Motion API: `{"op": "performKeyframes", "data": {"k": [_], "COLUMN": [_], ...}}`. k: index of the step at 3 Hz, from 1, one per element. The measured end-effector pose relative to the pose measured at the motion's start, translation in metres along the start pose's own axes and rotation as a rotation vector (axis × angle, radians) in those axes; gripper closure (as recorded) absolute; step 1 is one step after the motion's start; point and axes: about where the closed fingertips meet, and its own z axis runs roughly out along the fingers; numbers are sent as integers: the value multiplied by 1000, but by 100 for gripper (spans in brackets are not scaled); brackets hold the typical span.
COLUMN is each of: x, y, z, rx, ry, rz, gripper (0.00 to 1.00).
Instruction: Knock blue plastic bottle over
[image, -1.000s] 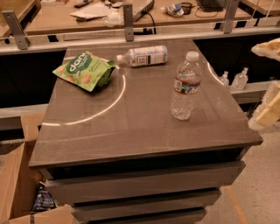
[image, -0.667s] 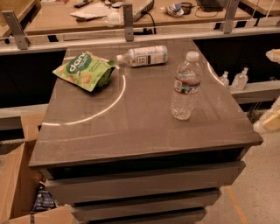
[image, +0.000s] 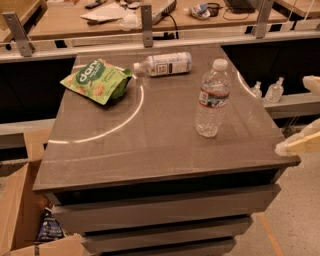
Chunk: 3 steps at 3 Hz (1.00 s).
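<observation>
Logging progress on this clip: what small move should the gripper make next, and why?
Probably sweep the gripper inward toward the blue plastic bottle: it stands upright on the table, and the gripper sits off the right edge, not touching it.

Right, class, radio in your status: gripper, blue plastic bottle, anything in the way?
Copy: gripper open, beyond right edge of table. Then blue plastic bottle upright, apart from gripper. Nothing between them.
</observation>
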Motion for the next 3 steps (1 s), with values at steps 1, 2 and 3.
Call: {"op": "performKeyframes", "data": {"k": [1,2,3], "x": [-5,-7,-8], "y": [2,3,9], "z": [3,4,7], "rx": [-1,-3,-84], "ry": [-43,-44,-67], "rz": [27,23,43], "gripper": [14,38,61]}}
